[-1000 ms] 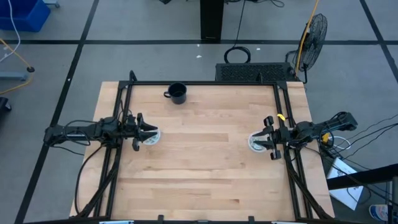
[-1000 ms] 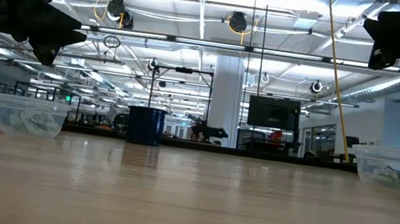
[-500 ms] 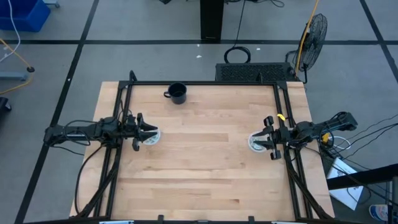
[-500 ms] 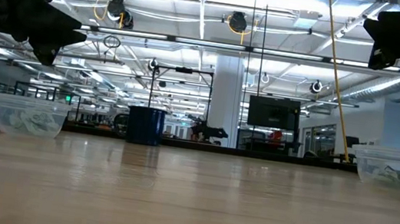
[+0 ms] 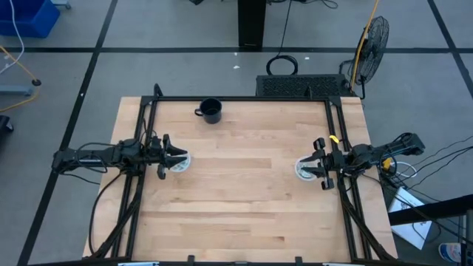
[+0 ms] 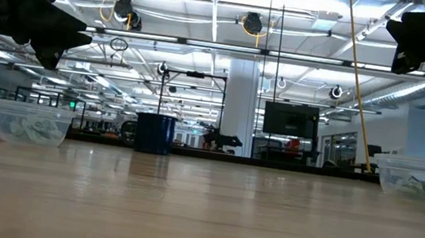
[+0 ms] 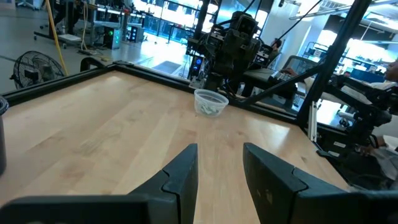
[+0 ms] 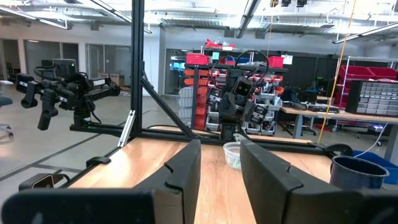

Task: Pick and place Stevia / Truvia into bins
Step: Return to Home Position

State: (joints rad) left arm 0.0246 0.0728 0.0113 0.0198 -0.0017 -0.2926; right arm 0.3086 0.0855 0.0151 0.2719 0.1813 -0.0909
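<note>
Two translucent bins stand on the wooden table, and the Stevia packets lie inside them. The left bin [image 5: 179, 162] [image 6: 31, 122] holds packets [image 6: 28, 129]. The right bin [image 5: 304, 171] [image 6: 420, 178] holds packets [image 6: 417, 188] too. My left gripper [image 5: 173, 157] [image 7: 219, 149] hovers open above the left bin, level, pointing at the table's right side. My right gripper [image 5: 310, 168] [image 8: 221, 144] hovers open above the right bin, pointing left. The left wrist view shows the right bin [image 7: 211, 102] far off; the right wrist view shows the left bin [image 8: 232, 154].
A black handled mug [image 5: 211, 111] [image 6: 155, 133] [image 8: 356, 171] stands near the table's far edge, left of centre. Black frame rails [image 5: 244, 99] run along the table's far, left and right edges. Bare wood [image 5: 240, 185] lies between the two bins.
</note>
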